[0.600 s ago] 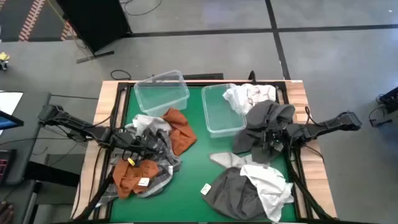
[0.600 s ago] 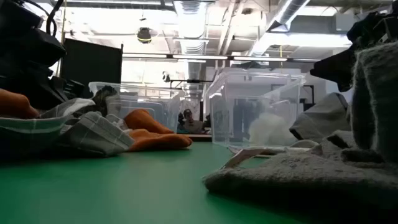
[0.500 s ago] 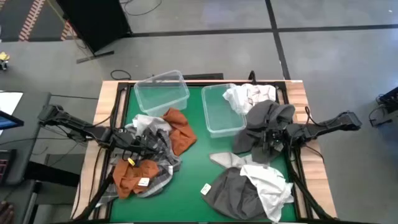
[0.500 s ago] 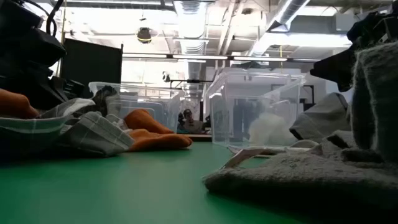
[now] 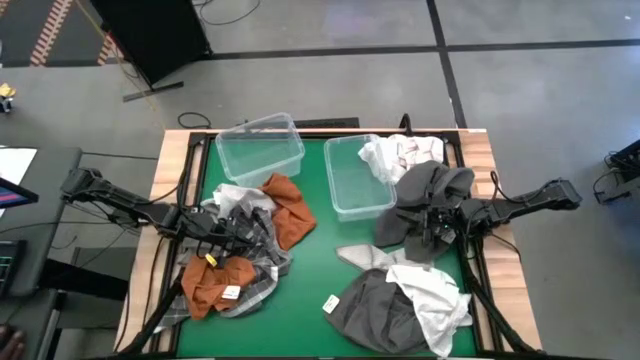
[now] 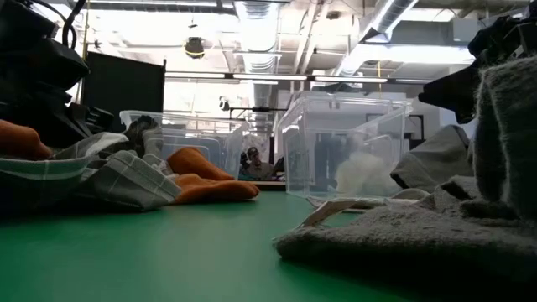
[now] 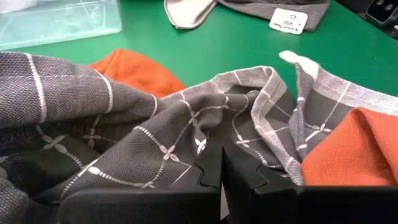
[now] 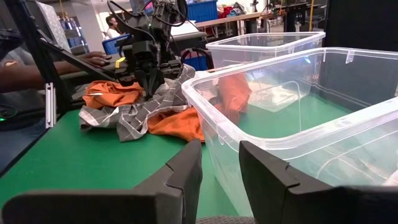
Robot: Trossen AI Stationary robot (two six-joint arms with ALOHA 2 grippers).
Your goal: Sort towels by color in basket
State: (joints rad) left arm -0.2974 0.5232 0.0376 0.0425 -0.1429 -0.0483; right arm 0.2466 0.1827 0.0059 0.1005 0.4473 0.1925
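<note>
Where the left pincer (image 7: 221,177) bites, grey checked towel (image 7: 143,137) lies behind its tips.

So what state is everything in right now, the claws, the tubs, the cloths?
Left gripper: shut on the grey checked towel.
Right gripper: fingers apart, dark grey towel draped around it.
Left bin: empty.
Right bin: white towel over its rim.
Orange towels: heaped loose.

Four views: overhead, table-level, two wrist cameras.
Overhead and table-level views share the two clear plastic tubs (image 5: 262,148) (image 6: 344,143) at the green tabletop's (image 5: 318,262) far edge.
</note>
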